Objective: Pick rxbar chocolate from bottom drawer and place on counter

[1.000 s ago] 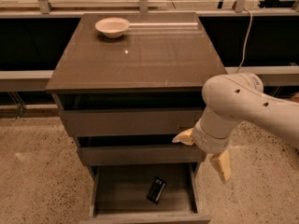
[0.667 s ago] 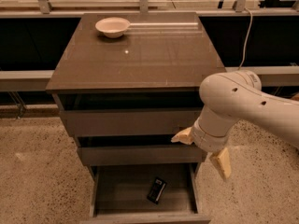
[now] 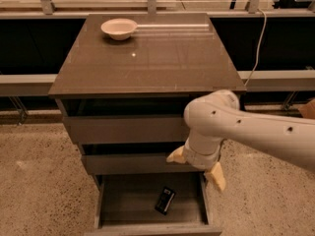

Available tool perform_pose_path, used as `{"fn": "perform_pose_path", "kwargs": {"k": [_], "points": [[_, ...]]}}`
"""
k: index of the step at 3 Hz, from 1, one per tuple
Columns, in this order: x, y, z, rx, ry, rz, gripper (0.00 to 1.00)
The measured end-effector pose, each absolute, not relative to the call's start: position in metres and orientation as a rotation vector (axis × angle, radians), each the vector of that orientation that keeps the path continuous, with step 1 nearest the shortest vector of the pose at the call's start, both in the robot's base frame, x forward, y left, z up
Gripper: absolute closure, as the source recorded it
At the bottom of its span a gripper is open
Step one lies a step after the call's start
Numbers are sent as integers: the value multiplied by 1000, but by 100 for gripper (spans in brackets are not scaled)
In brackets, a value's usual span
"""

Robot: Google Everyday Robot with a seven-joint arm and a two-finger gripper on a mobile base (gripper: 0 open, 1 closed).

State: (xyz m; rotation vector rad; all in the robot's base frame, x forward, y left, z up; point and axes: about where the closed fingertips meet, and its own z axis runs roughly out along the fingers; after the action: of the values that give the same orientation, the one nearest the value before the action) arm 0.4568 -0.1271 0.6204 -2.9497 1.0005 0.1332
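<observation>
Drawer space lies nearest: the bottom drawer [image 3: 125,203] stands pulled out at the foot of the cabinet, open from above. The rxbar chocolate [image 3: 165,200] lies flat on the drawer floor, right of centre and slightly askew, touching neither wall. It has not moved over the last second.

Just above and to the right hangs the gripper [image 3: 195,169], in front of the middle drawer [image 3: 128,163]. Its 2 tan fingers are spread wide, and it holds nothing. Compared with 1 second ago, the gripper and the white arm [image 3: 256,132] have shifted left and a little down, so the fingers now sit closer above the bar. That suggests the approach is under way, while the grasp itself is not yet begun. The gripper probably still needs to drop past the middle drawer's front and into the tray, with the right-hand drawer wall close by.

Behind these is the closed top drawer [image 3: 123,129]. Above it the counter [image 3: 147,58] gleams, with a white bowl [image 3: 119,28] at its far left corner and bare surface nearer for the bar.
</observation>
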Motion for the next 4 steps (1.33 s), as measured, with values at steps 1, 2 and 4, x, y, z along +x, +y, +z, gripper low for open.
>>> {"fn": "perform_pose_path", "kwargs": {"k": [1, 2, 4], "points": [[460, -105, 567, -2957, 794, 70, 0], [468, -87, 516, -2845, 641, 32, 0], [480, -74, 507, -2781, 609, -17, 0]]}}
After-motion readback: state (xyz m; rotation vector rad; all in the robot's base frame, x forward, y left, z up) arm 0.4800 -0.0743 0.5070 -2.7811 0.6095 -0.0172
